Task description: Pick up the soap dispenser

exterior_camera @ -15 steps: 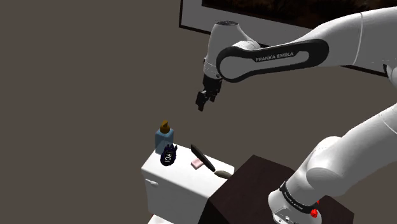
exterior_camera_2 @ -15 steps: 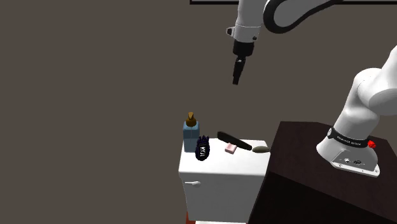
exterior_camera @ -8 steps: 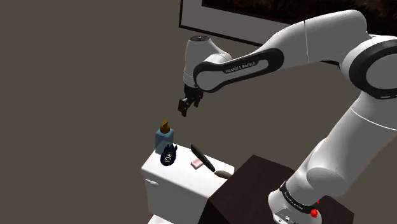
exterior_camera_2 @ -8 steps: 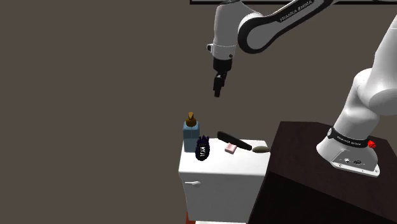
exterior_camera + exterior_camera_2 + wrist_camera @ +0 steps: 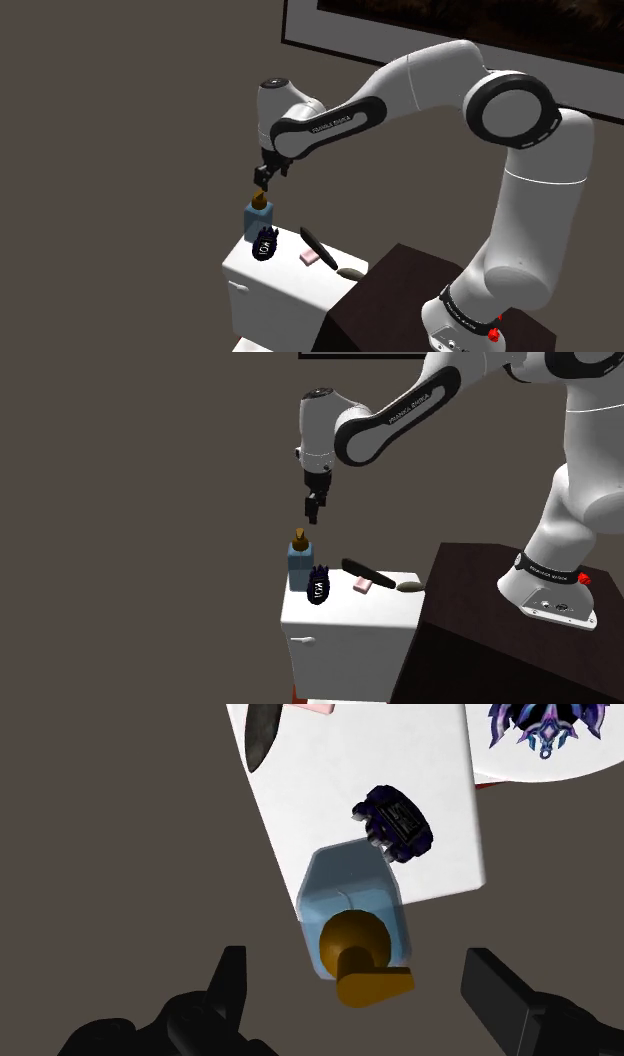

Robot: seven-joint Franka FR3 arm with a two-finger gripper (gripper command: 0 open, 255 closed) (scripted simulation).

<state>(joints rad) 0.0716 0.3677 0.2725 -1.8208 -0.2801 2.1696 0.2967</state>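
Dull grey-brown wall (image 5: 120, 120) backs a white tank (image 5: 275, 290), and a dark-framed picture (image 5: 450, 30) hangs on the wall high above it. Beside the tank stands the dark brown stand (image 5: 400, 290). From there the white arm (image 5: 530, 200) climbs, folds at a high elbow and stretches back over the tank, with the hand pointing down. The gripper (image 5: 262, 181) hangs just above the tank's far corner, its fingers (image 5: 230, 984) spread wide and clasping nothing. Under it, upright on that corner of the tank lid, is the soap dispenser (image 5: 258, 215), with a pale blue body and a brown pump. In the wrist view the pump head sits between the fingers, which do not touch it. On the lid, just beside the dispenser, lies a small dark blue-black trinket (image 5: 265, 243). Further along the lid toward the stand come a long black piece (image 5: 316, 243), a pink bar (image 5: 310, 258) and a grey oval piece (image 5: 350, 271), all well clear of the gripper.
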